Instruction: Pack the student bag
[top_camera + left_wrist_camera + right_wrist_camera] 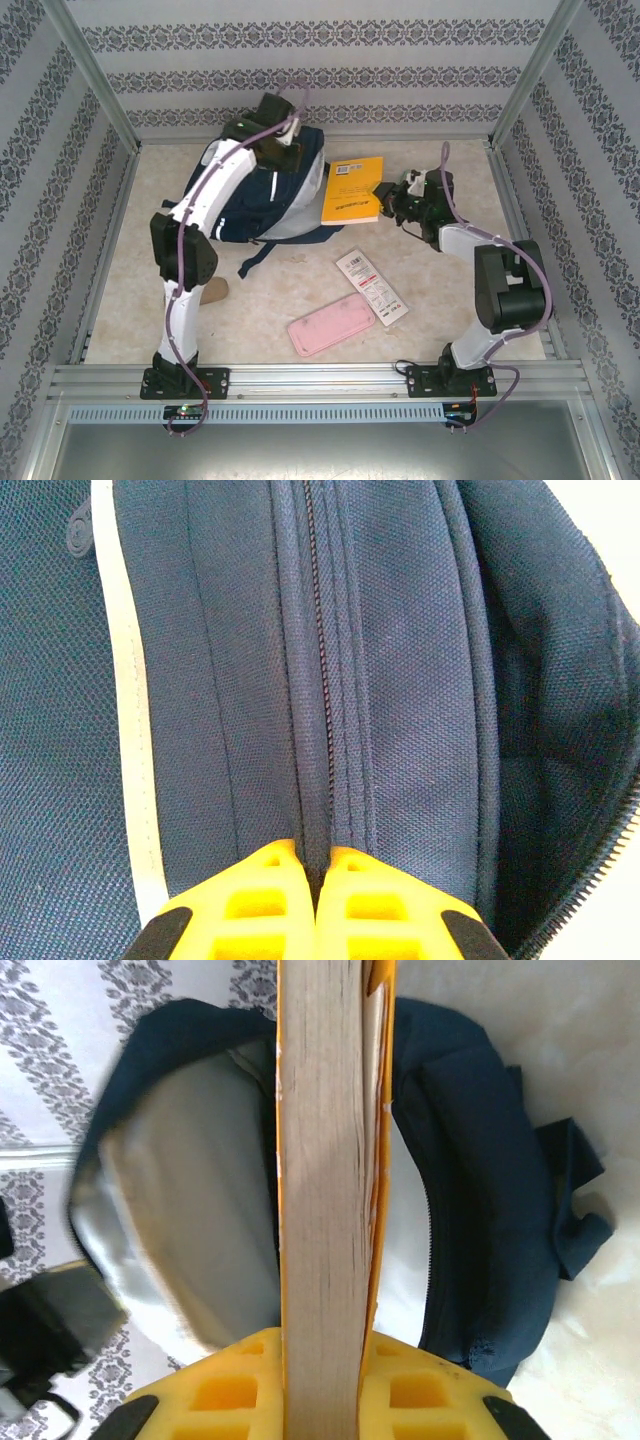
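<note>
The navy backpack (262,200) lies at the back left of the table, its mouth facing right. My left gripper (315,858) is shut on a fold of its navy fabric (400,680) beside a closed zip, up at the bag's top (285,140). A yellow book (352,190) sits just right of the bag. My right gripper (322,1345) is shut on the book's page edge (320,1160) and holds it edge-on in front of the open bag mouth, where pale grey lining (180,1230) shows. In the top view the right gripper (388,200) is at the book's right edge.
A white printed packet (371,287) and a pink flat pencil case (331,324) lie on the table's near middle. A small tan object (214,290) sits by the left arm. A dark strap (262,255) trails from the bag. Patterned walls enclose the table.
</note>
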Motion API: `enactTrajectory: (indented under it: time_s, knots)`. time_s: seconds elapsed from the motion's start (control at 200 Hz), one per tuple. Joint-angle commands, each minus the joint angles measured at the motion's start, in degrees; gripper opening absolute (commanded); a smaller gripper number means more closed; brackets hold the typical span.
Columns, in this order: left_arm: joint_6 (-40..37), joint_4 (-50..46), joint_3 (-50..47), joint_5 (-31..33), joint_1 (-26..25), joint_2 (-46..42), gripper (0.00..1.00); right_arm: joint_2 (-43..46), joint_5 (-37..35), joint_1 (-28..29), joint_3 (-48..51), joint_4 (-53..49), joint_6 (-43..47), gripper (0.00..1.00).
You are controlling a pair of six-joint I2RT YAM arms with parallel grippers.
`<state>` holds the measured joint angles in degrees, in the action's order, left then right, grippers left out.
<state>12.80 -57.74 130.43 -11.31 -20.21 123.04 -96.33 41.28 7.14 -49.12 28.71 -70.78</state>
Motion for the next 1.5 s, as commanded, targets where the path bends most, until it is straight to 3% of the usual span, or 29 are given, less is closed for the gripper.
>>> enactTrajectory:
  time_s: [0.0,0.29,0.49,0.804,1.144,1.384,1.494]
  knots:
    - [2.85,4.02,1.89,-11.89,2.78,-3.65,0.00,-2.95,-1.38,2.53,-3.20,11.00,-3.35,0.00]
    - [10.82,13.71,-1.25,-32.52,10.81,-7.11,0.00,-11.01,-4.61,7.66,-8.81,18.13,-6.45,0.00]
    - [15.37,19.92,-3.07,-39.82,13.57,-8.46,0.00,-15.33,-9.42,11.74,-12.14,19.85,-6.95,0.00]
    - [17.69,22.63,-5.64,-41.00,13.58,-9.08,0.00,-25.05,-12.88,17.30,-21.89,23.32,-11.12,0.00]
    - [18.20,22.86,-6.07,-41.38,12.93,-9.60,0.00,-35.16,-18.26,22.27,-36.78,18.05,-12.35,0.00]
    - [18.85,23.71,-6.76,-42.08,12.30,-10.14,0.00,-44.09,-21.59,25.53,-53.59,3.25,-8.10,0.00]
    - [18.87,23.67,-7.03,-42.04,12.30,-10.23,0.00,-46.39,-20.84,25.91,-59.83,-4.94,-4.93,0.12]
